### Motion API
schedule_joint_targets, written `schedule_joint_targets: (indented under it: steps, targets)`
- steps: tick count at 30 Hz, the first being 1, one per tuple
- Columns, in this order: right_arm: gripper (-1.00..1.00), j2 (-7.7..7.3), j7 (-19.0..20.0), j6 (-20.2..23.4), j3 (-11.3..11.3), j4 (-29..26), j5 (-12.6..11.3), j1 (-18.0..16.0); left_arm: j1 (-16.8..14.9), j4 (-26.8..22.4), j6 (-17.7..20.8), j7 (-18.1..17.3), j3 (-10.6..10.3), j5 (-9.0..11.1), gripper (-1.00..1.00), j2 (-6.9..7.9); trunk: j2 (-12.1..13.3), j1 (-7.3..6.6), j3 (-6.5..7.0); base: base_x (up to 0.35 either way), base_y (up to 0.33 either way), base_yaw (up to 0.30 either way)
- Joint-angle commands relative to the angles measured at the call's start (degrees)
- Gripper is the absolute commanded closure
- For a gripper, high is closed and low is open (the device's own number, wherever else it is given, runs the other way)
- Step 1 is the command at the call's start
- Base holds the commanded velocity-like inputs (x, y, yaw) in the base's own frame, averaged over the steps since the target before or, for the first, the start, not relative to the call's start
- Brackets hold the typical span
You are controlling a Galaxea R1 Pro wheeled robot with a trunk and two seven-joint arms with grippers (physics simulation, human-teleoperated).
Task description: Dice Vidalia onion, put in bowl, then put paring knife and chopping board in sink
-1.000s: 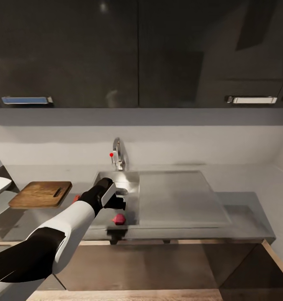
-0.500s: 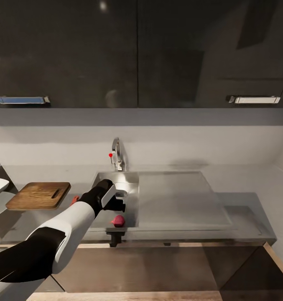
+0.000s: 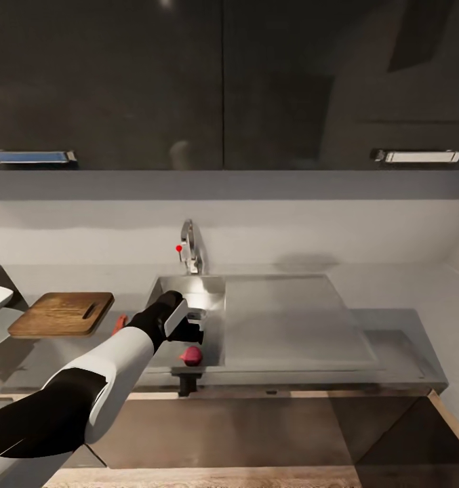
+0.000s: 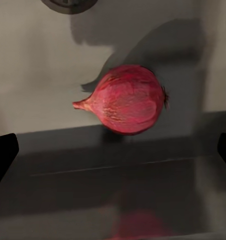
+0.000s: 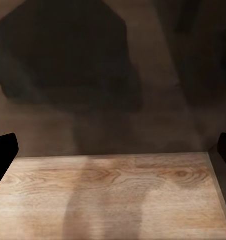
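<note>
One Vidalia onion (image 3: 192, 354) lay on the floor of the sink (image 3: 215, 288), close against the basin's near wall, and the left end effector (image 3: 187, 330) hung just above it, nothing between its fingers. From the left wrist view the two dark fingertips (image 4: 4, 155) stood wide apart at the edges of the picture, with the onion (image 4: 124, 98) centred beyond them and not touched by either; the jaws were spread well wider than the bulb. The onion looked to me like a light, firm little thing, round in the belly and drawn to a short stalk point on one side, with a dry papery skin that I would expect to be slick against hard pads. Being round and lying on smooth metal, it would probably roll or squirt away if pinched off-centre, so the sensible hold seemed across its widest part, the fingers closing square on the belly rather than on the tapered tip. The closeness of the basin wall struck me as the awkward bit, leaving little room for a finger on that side. Over on the surface (image 3: 392, 335) to the left sat the chopping board (image 3: 61, 314), bare. The right end effector's fingertips (image 5: 3, 150) showed wide apart too, over wooden flooring, holding nothing.
</note>
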Motion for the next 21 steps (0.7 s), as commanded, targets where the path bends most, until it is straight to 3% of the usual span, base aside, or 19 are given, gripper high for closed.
schedule_joint_targets:
  steps: [1,21]
  targets:
    - [-1.0,0.06,-0.3,0.0,-0.2,-0.1,0.6,0.0,0.0,0.0,0.2,0.4,-0.4,0.6,-1.0,0.02,-0.1,0.03,-0.19,0.0,0.0,0.0]
    - [-1.0,0.09,-0.3,0.1,-0.3,0.0,0.6,0.0,0.0,0.2,0.2,0.5,-0.4,0.6,-1.0,0.02,-0.1,0.03,-1.76,0.043,-0.033,0.0]
